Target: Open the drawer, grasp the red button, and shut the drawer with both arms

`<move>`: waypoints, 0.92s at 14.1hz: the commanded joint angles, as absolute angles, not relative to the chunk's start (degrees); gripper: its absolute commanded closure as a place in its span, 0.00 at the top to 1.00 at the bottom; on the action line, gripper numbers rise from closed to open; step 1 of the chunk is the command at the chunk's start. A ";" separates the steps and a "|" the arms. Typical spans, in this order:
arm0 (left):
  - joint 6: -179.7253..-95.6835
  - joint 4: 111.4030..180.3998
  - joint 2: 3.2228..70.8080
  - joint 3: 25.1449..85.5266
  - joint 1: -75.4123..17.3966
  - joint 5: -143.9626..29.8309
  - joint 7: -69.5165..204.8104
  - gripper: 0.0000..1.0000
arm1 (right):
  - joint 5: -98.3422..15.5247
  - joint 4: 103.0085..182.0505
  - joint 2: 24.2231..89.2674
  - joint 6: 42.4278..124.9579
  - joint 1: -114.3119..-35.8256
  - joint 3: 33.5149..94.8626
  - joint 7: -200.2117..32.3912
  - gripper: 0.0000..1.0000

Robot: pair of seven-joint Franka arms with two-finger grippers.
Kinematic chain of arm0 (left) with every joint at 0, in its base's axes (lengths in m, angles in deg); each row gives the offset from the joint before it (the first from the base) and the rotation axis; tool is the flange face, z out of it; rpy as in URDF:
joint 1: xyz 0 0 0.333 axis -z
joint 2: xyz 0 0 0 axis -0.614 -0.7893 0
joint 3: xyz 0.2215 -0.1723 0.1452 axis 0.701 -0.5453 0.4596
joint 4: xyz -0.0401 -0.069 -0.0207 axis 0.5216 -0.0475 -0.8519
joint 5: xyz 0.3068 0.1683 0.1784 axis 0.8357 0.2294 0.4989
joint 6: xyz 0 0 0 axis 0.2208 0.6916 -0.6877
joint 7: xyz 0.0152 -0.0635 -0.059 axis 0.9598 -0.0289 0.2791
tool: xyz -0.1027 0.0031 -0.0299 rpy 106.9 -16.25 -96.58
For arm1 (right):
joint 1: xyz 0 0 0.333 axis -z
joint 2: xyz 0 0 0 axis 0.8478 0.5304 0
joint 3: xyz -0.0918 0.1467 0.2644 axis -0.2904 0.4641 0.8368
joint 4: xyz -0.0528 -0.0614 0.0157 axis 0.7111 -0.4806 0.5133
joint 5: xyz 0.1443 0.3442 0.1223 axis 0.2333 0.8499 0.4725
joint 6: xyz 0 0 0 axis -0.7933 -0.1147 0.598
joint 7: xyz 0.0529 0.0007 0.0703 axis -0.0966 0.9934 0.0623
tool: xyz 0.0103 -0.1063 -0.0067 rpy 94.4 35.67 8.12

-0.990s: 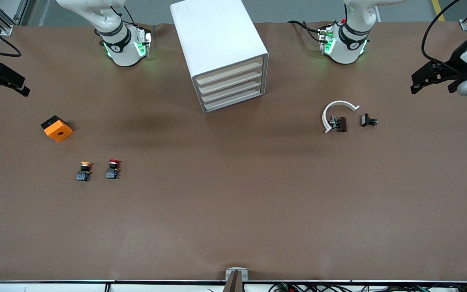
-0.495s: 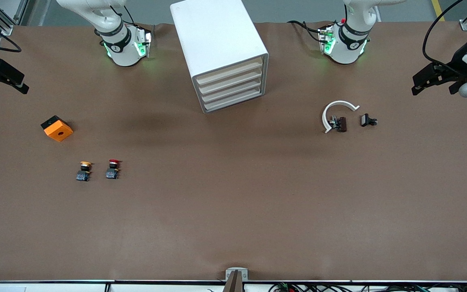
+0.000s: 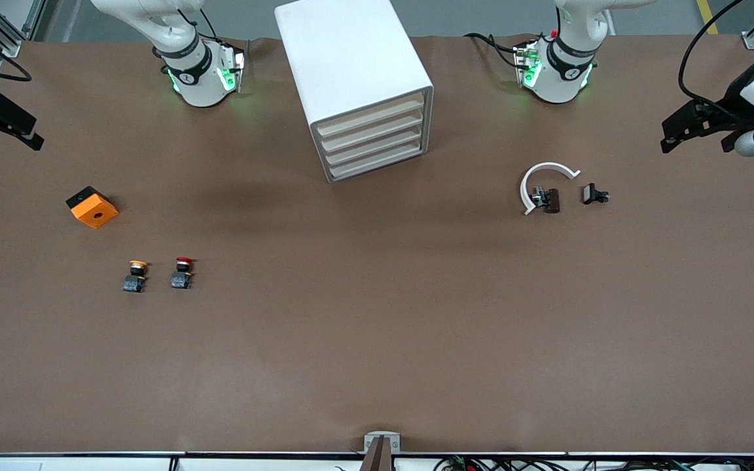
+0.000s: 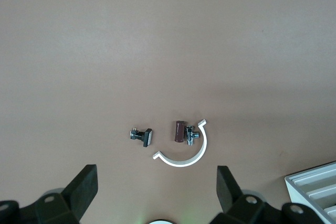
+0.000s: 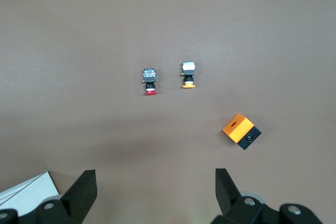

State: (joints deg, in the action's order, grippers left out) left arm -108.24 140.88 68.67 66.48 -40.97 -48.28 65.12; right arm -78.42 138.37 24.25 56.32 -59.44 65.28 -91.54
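Both arms wait with fingers spread, the left gripper [image 3: 668, 134] and right gripper [image 3: 33, 140] over opposite table ends, the drawer [image 3: 370, 116] shut, the red button [image 3: 182, 273] beside a yellow one [image 3: 135, 276].

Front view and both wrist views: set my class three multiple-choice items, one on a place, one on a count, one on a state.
1. The red-capped button lies:
A. beside the yellow-capped button
B. in the top drawer
C. inside the white curved piece

2. Drawer fronts on the white cabinet:
A. two
B. four
C. six

3. The left gripper and right gripper are:
A. both open and empty
B. both shut on buttons
C. one shut on the orange cube

Answers: 1 A, the two buttons sit side by side on the table; 2 B, four cream fronts are stacked, all closed; 3 A, the wrist views show spread fingers holding nothing.
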 commanded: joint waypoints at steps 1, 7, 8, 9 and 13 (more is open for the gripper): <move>-106.41 139.27 68.00 66.63 -41.22 -48.16 64.80 1.00 | -78.87 137.64 23.53 55.26 -58.32 66.39 -91.32 1.00; -106.06 139.18 68.00 66.89 -41.22 -48.07 68.03 1.00 | -78.96 137.64 23.61 55.26 -58.23 66.12 -91.31 1.00; -105.62 139.18 68.00 66.89 -41.31 -48.07 69.01 1.00 | -78.87 137.64 23.70 55.35 -58.32 66.30 -91.32 1.00; -105.53 139.18 68.00 66.89 -41.40 -48.07 69.02 1.00 | -78.87 137.64 23.70 55.26 -58.32 66.30 -91.40 1.00; -105.44 139.18 68.00 66.98 -41.31 -47.73 68.67 1.00 | -78.87 137.55 23.70 53.86 -58.32 66.30 -92.11 1.00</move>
